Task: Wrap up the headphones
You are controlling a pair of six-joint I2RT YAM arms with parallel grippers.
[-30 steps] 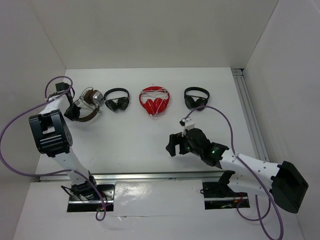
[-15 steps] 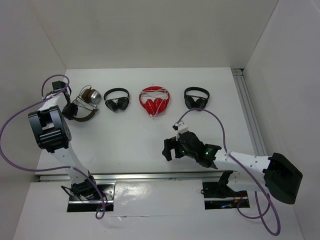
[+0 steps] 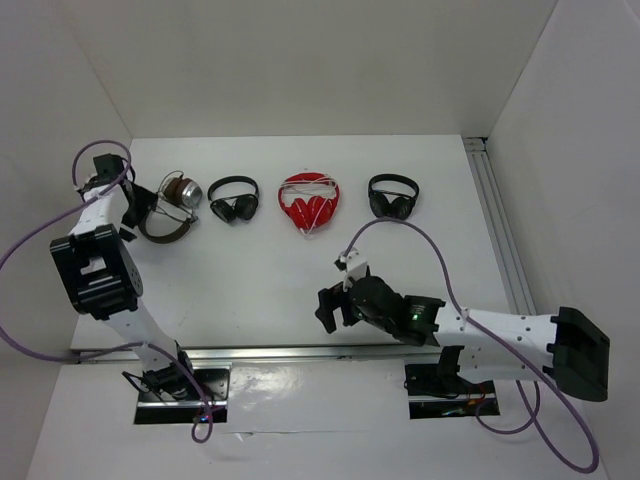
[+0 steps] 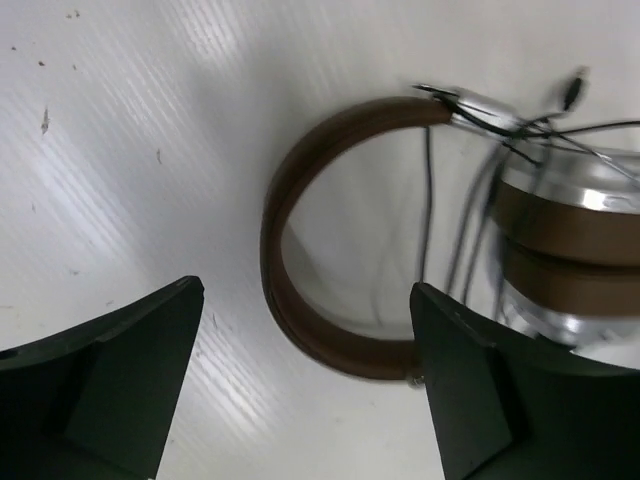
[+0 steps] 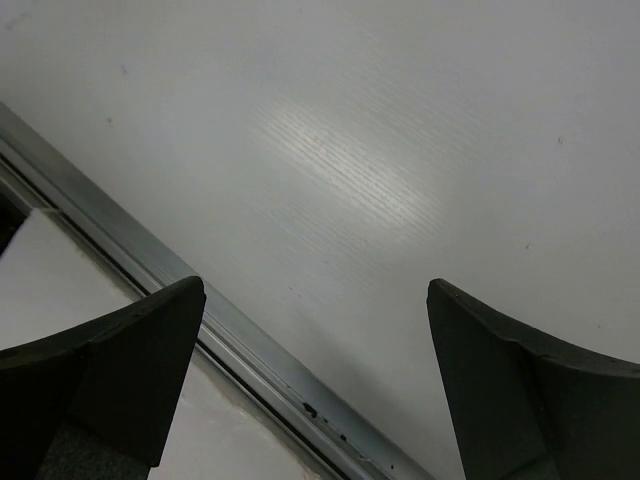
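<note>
The overhead view shows the headphones [image 3: 170, 206] lying at the far left of the table [image 3: 270, 270]. They are the leftmost of a row that continues with a black pair [image 3: 233, 200], a red pair [image 3: 310, 203] and another black pair [image 3: 393, 195].

Only the left wrist view shows detail: the brown headband [image 4: 275, 215] curves open toward the stacked silver cups [image 4: 572, 180] and brown pads [image 4: 565, 232], with the thin cable [image 4: 428, 200] looped loosely across the gap. The left end effector [image 4: 305, 296] hangs released above the band, jaws wide apart and gripping nothing. From overhead the left end effector [image 3: 129, 210] sits just beside the headphones, close to the left wall.

The right end effector [image 3: 328, 306] is also released, well apart from the row. Its wrist view shows the right end effector [image 5: 315, 288] over bare table and the metal rail [image 5: 250, 350] along the near edge. Open table lies between the row and the rail.
</note>
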